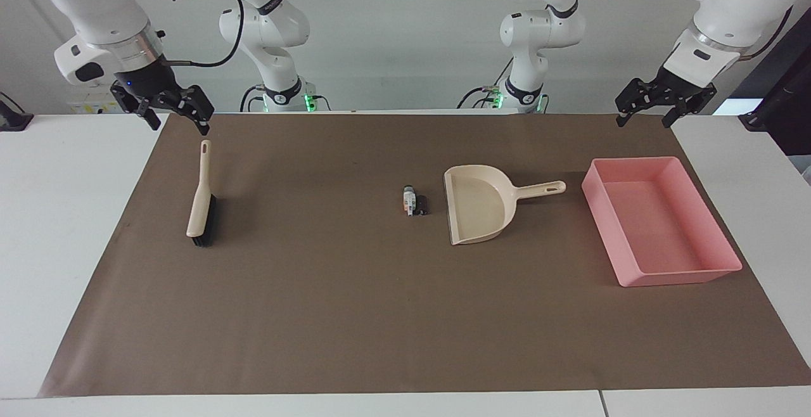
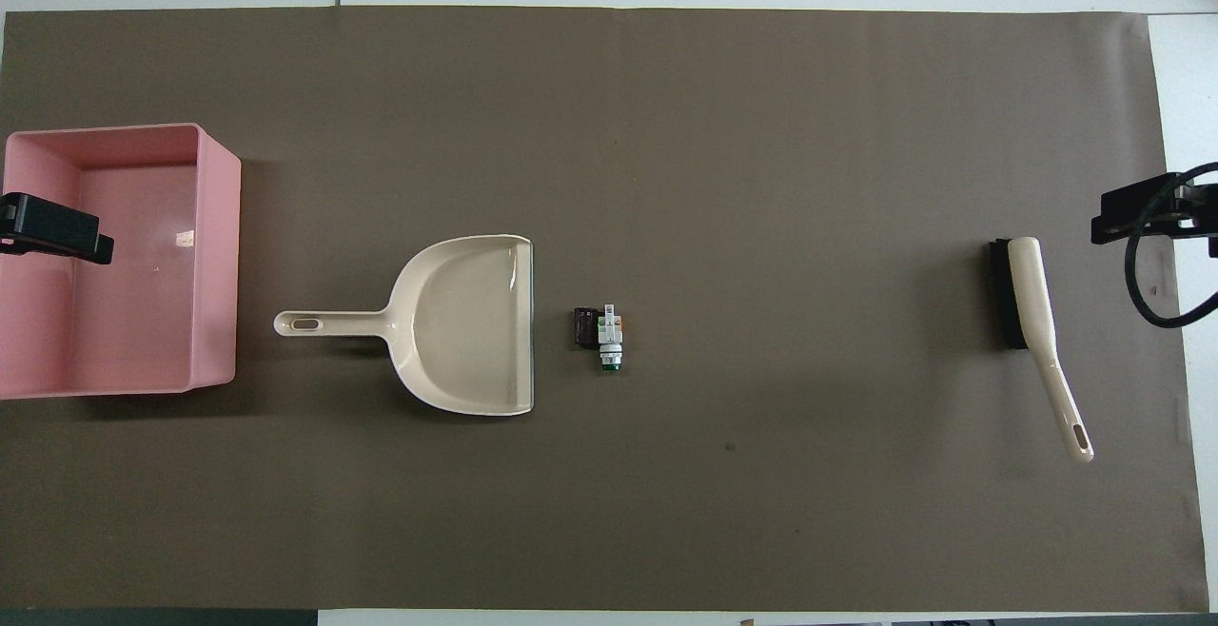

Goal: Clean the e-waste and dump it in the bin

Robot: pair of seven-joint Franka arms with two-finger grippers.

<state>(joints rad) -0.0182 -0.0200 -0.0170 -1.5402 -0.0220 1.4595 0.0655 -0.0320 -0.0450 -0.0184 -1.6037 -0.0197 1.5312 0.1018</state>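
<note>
Hovering with both grippers spread: right gripper [image 1: 172,113] upper left over brush [image 1: 201,194]; left gripper [image 1: 662,101] upper right. I'd grasp the handle mid-length.

E-waste [image 2: 601,333] just beside dustpan [image 2: 466,323]

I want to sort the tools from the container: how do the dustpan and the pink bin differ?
The dustpan is beige; the bin is pink. The dustpan has a long handle and one open, flat edge that faces the e-waste; the bin is a plain rectangle walled all round, with no handle. The bin is the larger and deeper. Both lie flat on the brown mat, hold nothing, and no gripper touches them.
</note>
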